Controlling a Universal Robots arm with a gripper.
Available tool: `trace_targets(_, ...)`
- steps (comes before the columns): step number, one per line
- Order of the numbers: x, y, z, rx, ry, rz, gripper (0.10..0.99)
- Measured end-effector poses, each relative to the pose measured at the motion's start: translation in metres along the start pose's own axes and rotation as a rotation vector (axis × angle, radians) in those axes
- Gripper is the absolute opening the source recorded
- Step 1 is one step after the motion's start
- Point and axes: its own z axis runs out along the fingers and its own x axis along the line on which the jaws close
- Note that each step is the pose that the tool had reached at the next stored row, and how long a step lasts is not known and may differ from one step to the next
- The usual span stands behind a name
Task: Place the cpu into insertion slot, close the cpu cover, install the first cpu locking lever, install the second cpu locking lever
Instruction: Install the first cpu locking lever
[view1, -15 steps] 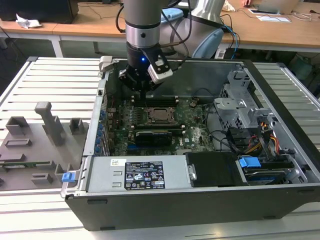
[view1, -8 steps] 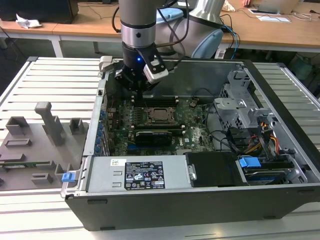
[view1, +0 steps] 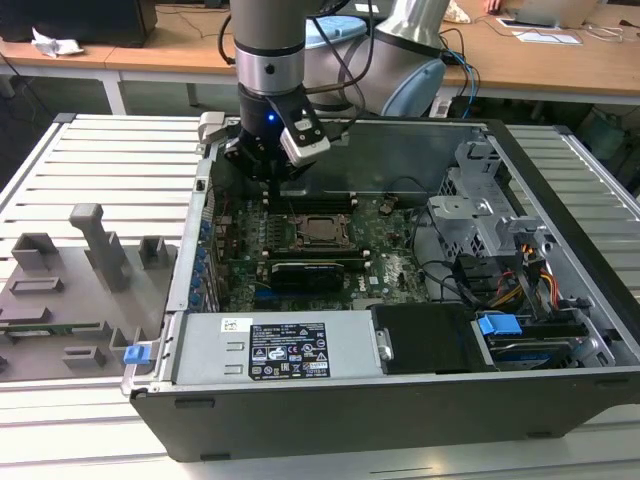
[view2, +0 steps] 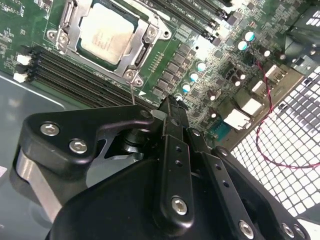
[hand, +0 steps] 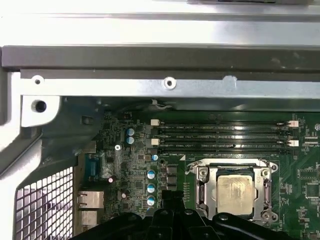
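Already the small, flat, silver-grey square cpu (hand: 235, 192) sits in the black-framed insertion slot (hand: 214, 195) at mid-frame in the exterior view. The thin silver cpu cover (hand: 232, 165) is lowered around it. The levers are unclear. The black gripper (view1: 270, 178) hovers near; it is shut.

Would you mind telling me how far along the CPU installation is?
Done: the cpu lies seated under the closed cpu cover. In hand: the gripper hovers close beside them. Left: a thin lever rod shows at the cover's corner; whether it is latched is unclear.
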Motion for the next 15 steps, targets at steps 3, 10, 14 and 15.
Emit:
trace_targets(3, 0.0003, 0.0037, 0.0002, 0.000, 0.0000, 0.000, 0.106)
trace_targets(10, 0.0004, 0.0126, 0.0008, 0.000, 0.0000, 0.000, 0.106)
trace_targets(14, 0.0004, 0.0170, 0.0012, 0.000, -0.0001, 0.000, 0.106)
trace_targets(15, 0.0004, 0.0179, 0.0012, 0.000, -0.0001, 0.000, 0.106)
